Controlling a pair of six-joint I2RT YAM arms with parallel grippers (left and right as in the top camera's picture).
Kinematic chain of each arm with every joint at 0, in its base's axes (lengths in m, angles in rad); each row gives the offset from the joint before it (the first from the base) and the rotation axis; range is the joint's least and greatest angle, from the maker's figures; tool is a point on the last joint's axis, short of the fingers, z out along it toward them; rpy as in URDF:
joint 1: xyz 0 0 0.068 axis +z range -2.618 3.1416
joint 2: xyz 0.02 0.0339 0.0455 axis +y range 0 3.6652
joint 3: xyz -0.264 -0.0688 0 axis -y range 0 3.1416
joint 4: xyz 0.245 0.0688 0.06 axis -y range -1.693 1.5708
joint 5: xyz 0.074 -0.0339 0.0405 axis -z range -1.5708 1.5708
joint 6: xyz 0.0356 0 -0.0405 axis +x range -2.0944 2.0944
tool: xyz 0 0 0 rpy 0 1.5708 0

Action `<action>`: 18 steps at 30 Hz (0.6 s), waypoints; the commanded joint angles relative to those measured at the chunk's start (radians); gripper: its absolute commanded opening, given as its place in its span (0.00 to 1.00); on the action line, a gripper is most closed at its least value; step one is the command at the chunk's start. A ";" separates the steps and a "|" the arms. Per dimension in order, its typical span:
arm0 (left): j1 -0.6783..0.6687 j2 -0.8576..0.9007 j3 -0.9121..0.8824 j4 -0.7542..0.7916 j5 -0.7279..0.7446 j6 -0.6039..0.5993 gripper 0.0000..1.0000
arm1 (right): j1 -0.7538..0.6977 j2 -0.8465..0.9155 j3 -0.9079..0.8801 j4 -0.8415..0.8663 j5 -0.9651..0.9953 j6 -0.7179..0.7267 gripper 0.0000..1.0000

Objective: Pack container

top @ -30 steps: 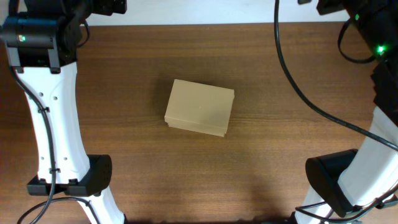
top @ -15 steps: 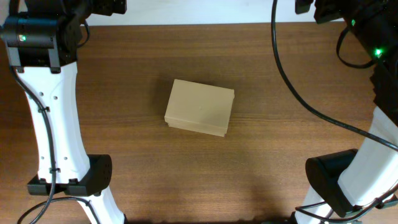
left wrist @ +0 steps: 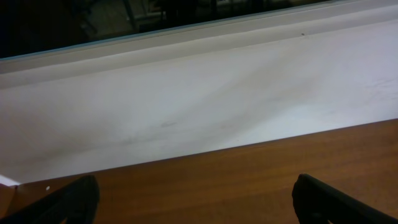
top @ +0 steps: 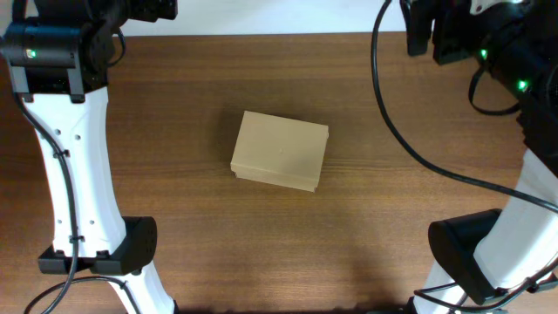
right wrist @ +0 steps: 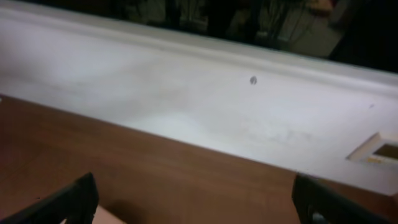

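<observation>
Plainly, both grippers stood open and empty, fingers spread wide: the left gripper (left wrist: 196,199) and the right gripper (right wrist: 193,199) faced the white wall (left wrist: 186,106), well away from the container (top: 280,150). The box lay shut mid-table (top: 192,227), in front of both. To do well, either arm should approach the flap edge squarely.

The container (top: 281,150) is sitting on the table (top: 192,96) near its middle, lid closed, well apart from both arms. The left arm (top: 74,148) is standing at the table's left edge, the right arm (top: 510,61) at the far right corner. A wall ledge (left wrist: 186,106) is running behind the table's far edge.
</observation>
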 commanded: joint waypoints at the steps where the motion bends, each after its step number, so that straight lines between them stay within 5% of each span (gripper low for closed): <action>1: 0.001 0.002 0.010 -0.002 -0.007 0.009 1.00 | 0.005 -0.020 0.001 -0.010 0.005 0.008 0.99; 8: 0.001 0.002 0.010 -0.002 -0.007 0.009 1.00 | 0.003 -0.240 -0.163 0.017 0.005 0.008 0.99; 18: 0.001 0.002 0.010 -0.002 -0.007 0.009 1.00 | -0.030 -0.800 -0.938 0.340 0.015 0.008 0.99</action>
